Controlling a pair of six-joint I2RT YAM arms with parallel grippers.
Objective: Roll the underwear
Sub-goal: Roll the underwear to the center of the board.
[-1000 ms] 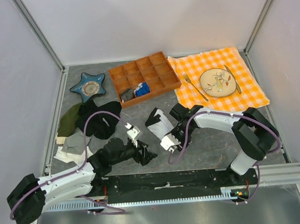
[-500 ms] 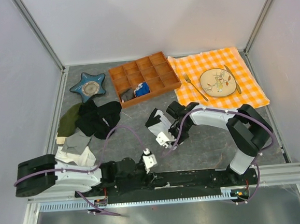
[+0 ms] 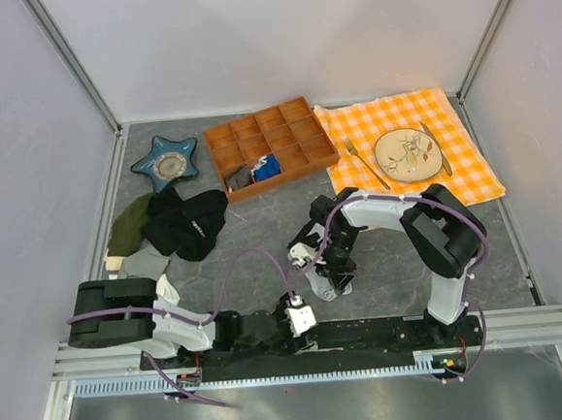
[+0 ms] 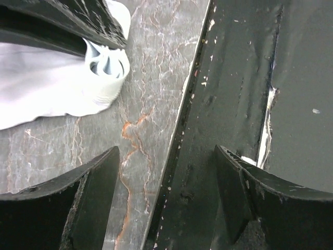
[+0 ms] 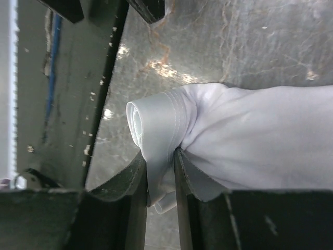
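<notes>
The underwear (image 5: 250,140) is white fabric, rolled into a tight tube at one end, lying on the grey table. My right gripper (image 5: 158,161) is shut on the rolled end, with fabric pinched between its fingers. In the top view the right gripper (image 3: 326,263) stands over the underwear (image 3: 324,282) and hides most of it. My left gripper (image 4: 166,177) is open and empty, over the table's front edge. The roll's open end (image 4: 104,73) lies ahead of it, apart from it. In the top view the left gripper (image 3: 299,317) is by the front rail.
A wooden compartment tray (image 3: 271,147) and a blue star dish (image 3: 165,163) stand at the back. A black clothing heap (image 3: 190,225), an olive cloth (image 3: 127,227) and pale folded clothes (image 3: 142,274) lie at the left. The checked cloth (image 3: 454,182) holds a plate and cutlery. The black front rail (image 4: 234,104) runs along the near edge.
My left arm has drawn back from mid-table to the front rail. My right gripper has moved toward the near edge and closed on the rolled end of the underwear.
</notes>
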